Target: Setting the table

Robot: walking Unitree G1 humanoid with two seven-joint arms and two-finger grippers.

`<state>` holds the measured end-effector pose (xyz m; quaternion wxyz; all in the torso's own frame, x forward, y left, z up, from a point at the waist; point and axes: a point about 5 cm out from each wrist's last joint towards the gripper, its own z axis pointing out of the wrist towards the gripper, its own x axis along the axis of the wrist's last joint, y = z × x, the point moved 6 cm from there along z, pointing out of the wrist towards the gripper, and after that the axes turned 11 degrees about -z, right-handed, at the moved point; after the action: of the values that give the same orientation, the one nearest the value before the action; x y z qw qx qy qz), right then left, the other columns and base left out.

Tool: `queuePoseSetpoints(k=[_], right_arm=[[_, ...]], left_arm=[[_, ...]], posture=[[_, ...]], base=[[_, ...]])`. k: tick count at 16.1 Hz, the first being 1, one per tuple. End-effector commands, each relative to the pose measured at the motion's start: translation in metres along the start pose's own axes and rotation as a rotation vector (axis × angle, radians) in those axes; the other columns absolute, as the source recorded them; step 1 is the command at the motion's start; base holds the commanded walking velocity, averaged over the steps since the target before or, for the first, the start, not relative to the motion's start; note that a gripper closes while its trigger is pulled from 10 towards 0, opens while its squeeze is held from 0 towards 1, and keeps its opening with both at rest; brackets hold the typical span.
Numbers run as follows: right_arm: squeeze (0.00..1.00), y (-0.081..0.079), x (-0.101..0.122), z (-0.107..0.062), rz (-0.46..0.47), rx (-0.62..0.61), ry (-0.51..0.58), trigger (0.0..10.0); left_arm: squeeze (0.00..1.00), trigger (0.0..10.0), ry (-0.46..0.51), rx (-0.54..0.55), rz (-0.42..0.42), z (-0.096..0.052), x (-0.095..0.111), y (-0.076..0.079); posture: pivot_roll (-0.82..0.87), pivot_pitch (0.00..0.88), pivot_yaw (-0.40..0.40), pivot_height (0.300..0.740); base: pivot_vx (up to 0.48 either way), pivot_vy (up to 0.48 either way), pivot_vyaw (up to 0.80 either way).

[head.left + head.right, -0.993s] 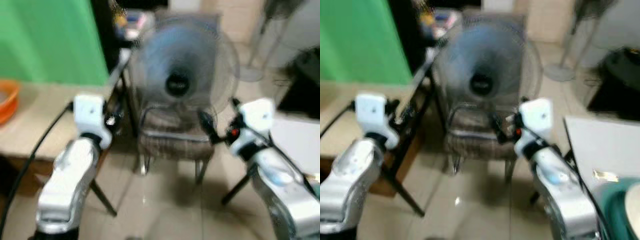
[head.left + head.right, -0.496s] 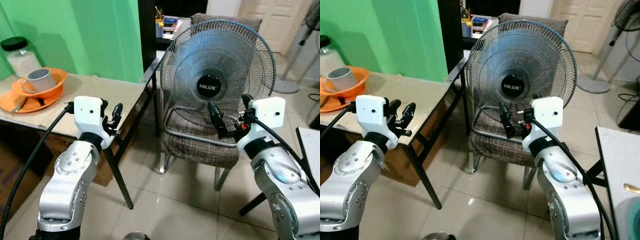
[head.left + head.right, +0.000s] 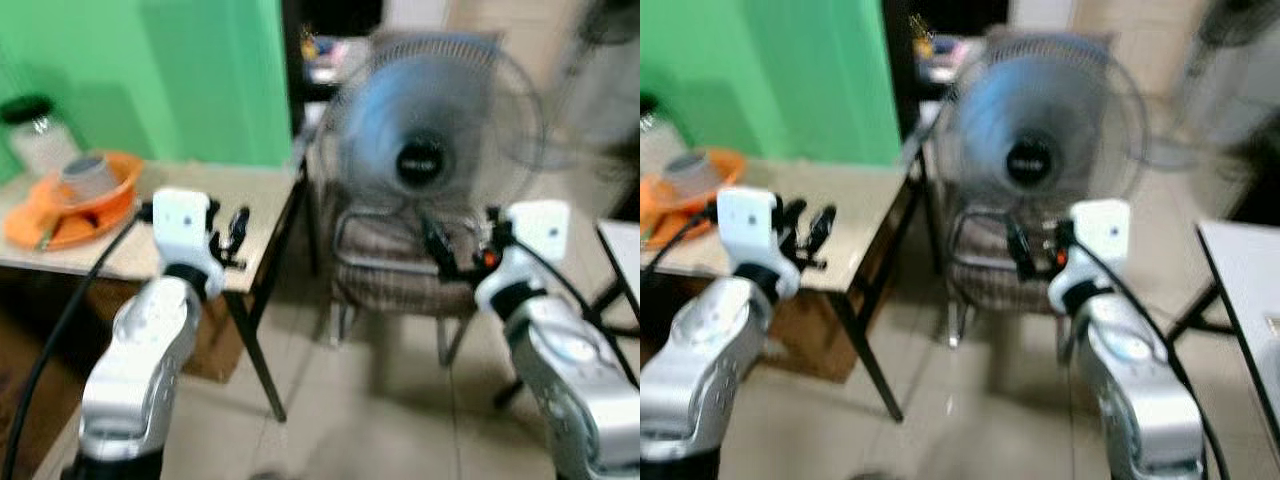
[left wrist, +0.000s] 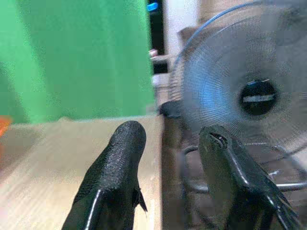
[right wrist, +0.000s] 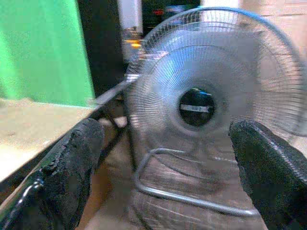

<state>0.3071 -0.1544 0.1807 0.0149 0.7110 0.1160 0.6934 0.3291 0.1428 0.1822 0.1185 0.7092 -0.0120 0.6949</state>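
Observation:
Orange plates (image 3: 62,207) with a grey cup (image 3: 87,175) on them sit at the far left of a beige table (image 3: 250,200), beside a glass jar (image 3: 38,135) with a dark lid. My left gripper (image 3: 228,232) is raised over the table's right end, its fingers (image 4: 120,158) open and empty. My right gripper (image 3: 455,250) is held up in front of a fan, its fingers (image 5: 76,158) spread wide with nothing between them. The pictures are blurred.
A blue-rimmed fan (image 3: 430,150) stands on a checked chair (image 3: 400,285) straight ahead. A green wall (image 3: 140,70) runs behind the beige table. The corner of a white table (image 3: 1245,270) is at the right. Tiled floor lies between the tables.
The whole picture has shifted a little and gone blurred, so the camera has moved. Both grippers keep the same raised pose, open as before.

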Motion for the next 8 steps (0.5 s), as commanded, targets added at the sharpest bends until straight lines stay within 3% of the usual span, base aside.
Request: queuePoseSetpoints(k=[1, 8], right_arm=[[0.0, -0.0092, 0.0041, 0.0017, 0.036, 0.032, 0.003, 10.0], [0.0, -0.0059, 0.002, 0.0025, 0.012, 0.008, -0.011, 10.0]], left_arm=[[0.0, 10.0, -0.01, 0.026, 0.019, -0.0021, -0.0007, -0.0099], [0.0, 10.0, -0.015, 0.022, 0.031, -0.001, -0.001, -0.0114]], posture=[[0.07, 0.0, 0.049, 0.74], [0.07, 0.0, 0.055, 0.74]], base=[[0.0, 0.431, 0.0], [0.0, 0.429, 0.0]])
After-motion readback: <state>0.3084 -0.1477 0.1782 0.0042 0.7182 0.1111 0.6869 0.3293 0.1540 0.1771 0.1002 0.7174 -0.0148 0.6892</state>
